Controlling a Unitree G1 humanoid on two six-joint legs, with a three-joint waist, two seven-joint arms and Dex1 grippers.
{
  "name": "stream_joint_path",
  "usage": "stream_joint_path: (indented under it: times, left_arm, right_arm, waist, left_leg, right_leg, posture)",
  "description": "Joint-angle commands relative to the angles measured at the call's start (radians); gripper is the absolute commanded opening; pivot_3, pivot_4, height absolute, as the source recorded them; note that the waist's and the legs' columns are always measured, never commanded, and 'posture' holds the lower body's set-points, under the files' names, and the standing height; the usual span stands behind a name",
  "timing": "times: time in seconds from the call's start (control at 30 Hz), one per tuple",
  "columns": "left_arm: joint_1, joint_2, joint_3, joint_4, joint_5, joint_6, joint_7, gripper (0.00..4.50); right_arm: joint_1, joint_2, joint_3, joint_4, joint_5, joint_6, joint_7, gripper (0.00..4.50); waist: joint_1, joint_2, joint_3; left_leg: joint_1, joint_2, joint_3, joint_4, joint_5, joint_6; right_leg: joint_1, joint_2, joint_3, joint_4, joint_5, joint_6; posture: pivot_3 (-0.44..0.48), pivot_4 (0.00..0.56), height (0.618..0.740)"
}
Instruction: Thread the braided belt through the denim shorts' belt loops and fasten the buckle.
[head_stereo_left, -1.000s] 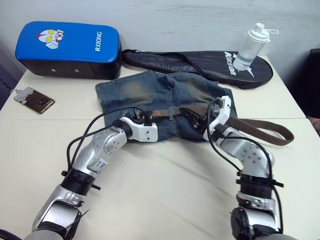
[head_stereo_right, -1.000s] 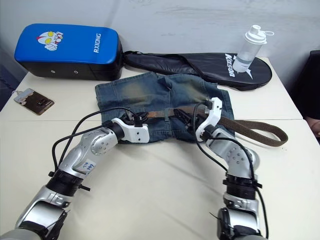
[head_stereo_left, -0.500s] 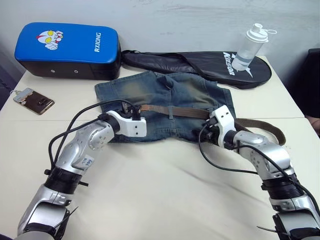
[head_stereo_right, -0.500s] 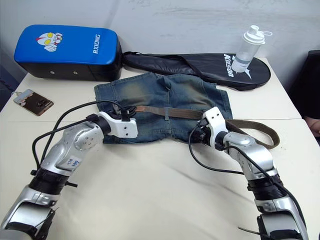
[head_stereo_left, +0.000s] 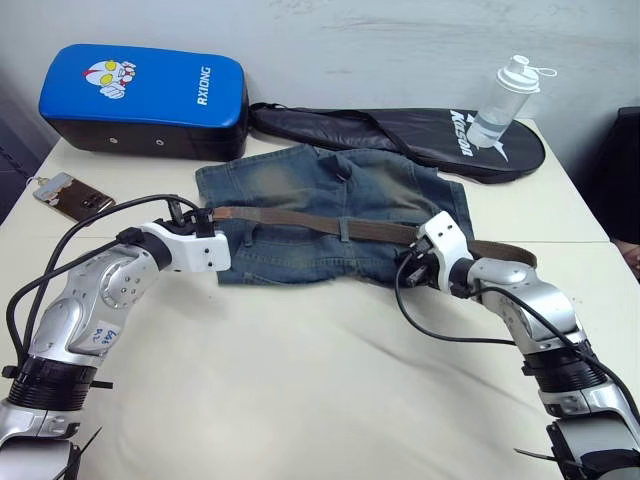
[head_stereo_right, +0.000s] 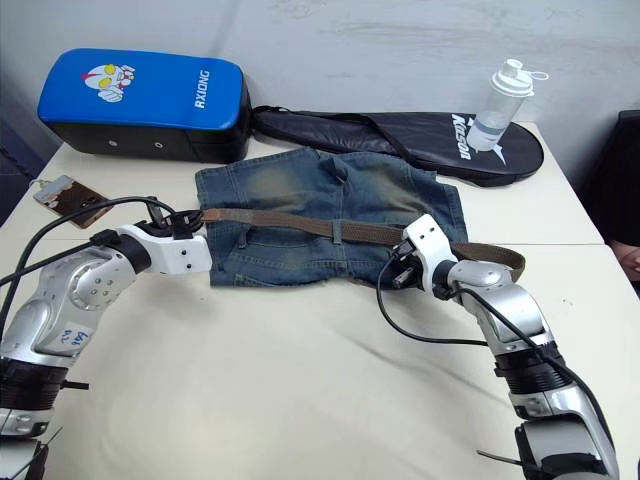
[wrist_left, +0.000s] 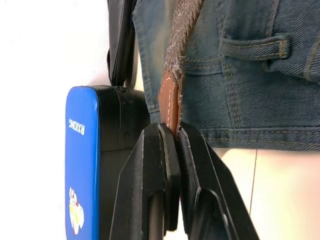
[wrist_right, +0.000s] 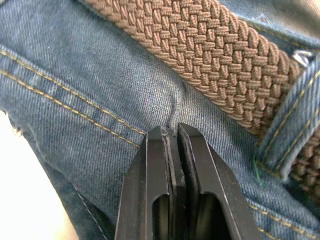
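The blue pad (head_stereo_left: 140, 98) at the back of the desk (head_stereo_left: 300, 380) reads "RXIONG"; the black racket bag (head_stereo_left: 400, 135) reads "Kason". One clear bottle (head_stereo_left: 497, 102) stands on the bag, and one phone (head_stereo_left: 75, 196) lies at my far left. The denim shorts (head_stereo_left: 330, 215) lie flat mid-desk. The braided belt (head_stereo_left: 330, 222) runs left to right across their waistband, passing under one belt loop (head_stereo_left: 343, 230) I can make out there. My left hand (wrist_left: 172, 137) is clamped on the belt's leather tip at the shorts' left edge. My right hand (wrist_right: 172, 134) pinches a fold of denim just beside the belt, at the shorts' right side.
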Motion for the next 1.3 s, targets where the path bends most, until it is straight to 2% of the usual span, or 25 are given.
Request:
stream_joint_path:
  times: [0.03,0.13,0.33,0.57,0.67,0.8,0.9,1.0,1.03,1.1,1.17,1.23,1.3]
  left_arm:
    - [-0.003,-0.010,0.021,-0.007,-0.022,0.014,0.009,0.00]
    - [-0.014,-0.041,0.003,-0.021,-0.037,0.021,-0.003,0.00]
    - [-0.046,-0.139,-0.065,-0.025,-0.060,0.039,-0.030,0.00]
    - [-0.091,-0.247,-0.142,-0.018,-0.045,0.075,-0.036,0.00]
    - [-0.112,-0.304,-0.181,-0.017,-0.036,0.096,-0.034,0.00]
    - [-0.113,-0.343,-0.207,-0.040,-0.023,0.123,-0.040,0.00]
    - [-0.105,-0.356,-0.220,-0.065,-0.022,0.139,-0.045,0.00]
    - [-0.102,-0.370,-0.231,-0.086,-0.021,0.150,-0.050,0.00]
    - [-0.103,-0.375,-0.235,-0.092,-0.019,0.152,-0.050,0.00]
    - [-0.105,-0.382,-0.239,-0.099,-0.018,0.155,-0.048,0.00]
    - [-0.110,-0.388,-0.246,-0.093,-0.018,0.152,-0.049,0.00]
    - [-0.122,-0.395,-0.259,-0.078,-0.017,0.143,-0.049,0.00]
    - [-0.143,-0.408,-0.273,-0.064,-0.016,0.133,-0.047,0.00]
  right_arm:
    - [0.036,-0.056,0.007,0.095,-0.090,-0.011,0.001,0.06]
    - [0.037,-0.113,-0.010,0.108,-0.113,-0.046,0.038,0.06]
    - [-0.021,-0.313,-0.028,0.241,-0.157,-0.176,0.210,0.06]
    - [-0.125,-0.380,0.006,0.495,-0.285,-0.373,0.268,0.06]
    - [-0.162,-0.343,-0.038,0.487,-0.245,-0.348,0.287,0.06]
    - [-0.170,-0.320,-0.100,0.392,-0.160,-0.217,0.354,1.45]
    - [-0.175,-0.338,-0.148,0.321,-0.121,-0.143,0.375,2.85]
    - [-0.197,-0.336,-0.244,0.242,-0.008,0.029,0.395,4.13]
    - [-0.199,-0.320,-0.321,0.197,0.101,0.165,0.412,4.45]
    - [-0.184,-0.299,-0.414,0.122,0.246,0.355,0.429,4.45]
    - [-0.134,-0.224,-0.488,0.017,0.379,0.526,0.395,4.45]
    - [-0.067,-0.107,-0.552,-0.105,0.508,0.672,0.346,4.45]
    - [-0.061,0.110,-0.652,-0.169,0.578,0.813,0.220,4.45]
  waist:
    - [0.002,0.000,0.000]
    - [0.017,0.000,0.000]
    - [0.054,0.002,0.001]
    - [0.049,0.003,0.002]
    - [0.048,0.003,0.002]
    - [0.044,0.004,0.002]
    - [0.043,0.004,0.002]
    - [0.045,0.004,0.003]
    - [0.046,0.005,0.003]
    - [0.048,0.005,0.003]
    - [0.048,0.005,0.003]
    - [0.048,0.004,0.002]
    - [0.045,0.004,0.002]
  left_leg:
    - [0.000,0.000,0.000,0.000,0.000,0.000]
    - [0.000,-0.001,0.000,0.000,0.000,0.001]
    - [-0.003,-0.002,0.001,0.003,-0.001,0.002]
    - [-0.004,-0.001,0.007,0.002,0.004,0.008]
    - [-0.004,0.000,0.009,0.003,0.006,0.006]
    - [-0.003,0.002,0.012,0.004,0.006,0.006]
    - [-0.003,0.003,0.012,0.004,0.006,0.006]
    - [-0.003,0.003,0.012,0.004,0.005,0.008]
    - [-0.003,0.003,0.012,0.004,0.004,0.009]
    - [-0.003,0.003,0.011,0.004,0.004,0.010]
    - [-0.003,0.003,0.008,0.003,0.004,0.010]
    - [-0.003,0.004,0.006,0.003,0.003,0.010]
    - [-0.003,0.005,0.005,0.003,0.003,0.010]
  right_leg:
    - [0.000,0.000,0.000,0.000,0.000,0.000]
    - [0.000,-0.001,-0.001,0.000,0.000,0.000]
    - [0.001,-0.005,-0.005,-0.002,0.000,0.000]
    - [0.001,-0.006,-0.013,-0.002,0.000,0.001]
    - [0.001,-0.004,-0.014,-0.002,0.001,0.001]
    - [0.000,-0.003,-0.014,-0.001,0.001,0.002]
    - [0.000,-0.002,-0.014,0.000,0.001,0.002]
    - [-0.001,-0.002,-0.013,0.000,0.001,0.002]
    - [-0.001,-0.003,-0.012,0.000,0.001,0.002]
    - [0.000,-0.003,-0.010,0.000,0.001,0.002]
    - [0.000,-0.003,-0.010,-0.001,0.001,0.002]
    - [0.001,-0.003,-0.011,-0.002,0.001,0.001]
    - [0.003,-0.003,-0.012,-0.002,0.001,0.001]
  posture:
    - [0.000,0.150,0.740]
    - [0.000,0.150,0.740]
    - [0.000,0.150,0.740]
    - [0.000,0.150,0.740]
    - [0.000,0.150,0.740]
    - [0.000,0.150,0.740]
    - [0.000,0.150,0.740]
    - [0.000,0.150,0.740]
    - [0.000,0.150,0.740]
    - [0.000,0.150,0.740]
    - [0.000,0.150,0.740]
    - [0.000,0.150,0.740]
    - [0.000,0.150,0.740]
